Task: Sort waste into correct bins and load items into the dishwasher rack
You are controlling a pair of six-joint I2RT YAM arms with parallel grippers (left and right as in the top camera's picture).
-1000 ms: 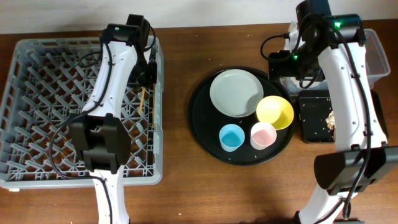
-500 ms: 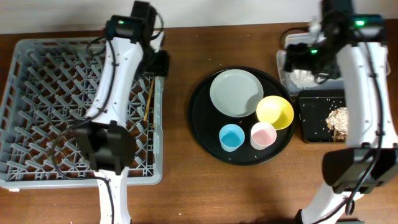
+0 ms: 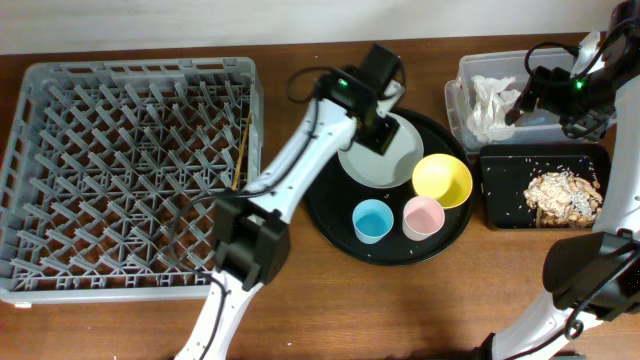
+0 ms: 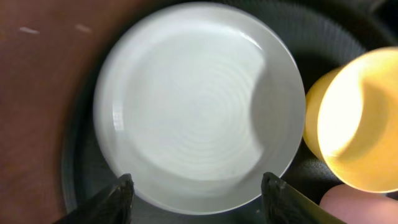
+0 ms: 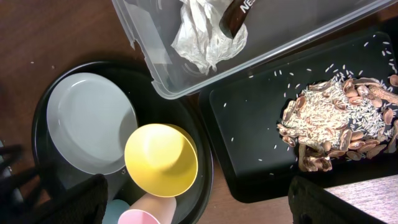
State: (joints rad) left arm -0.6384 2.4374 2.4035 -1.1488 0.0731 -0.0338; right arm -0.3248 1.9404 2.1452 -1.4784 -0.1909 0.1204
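My left gripper is open and empty, hovering over the pale plate on the round black tray. Also on that tray are the yellow bowl, blue cup and pink cup. My right gripper is open and empty above the bins. White tissue and a brown wrapper lie in the clear tub. Food scraps lie in the black rectangular tray. The grey rack stands left.
Thin wooden chopsticks lie in the rack near its right wall. Loose rice grains are scattered over the black rectangular tray. Bare brown table shows between the rack and the round tray.
My left arm swung right from the rack to above the plate, leaving the chopsticks in the rack. My right arm drew back to the right, uncovering the tub and the scraps.
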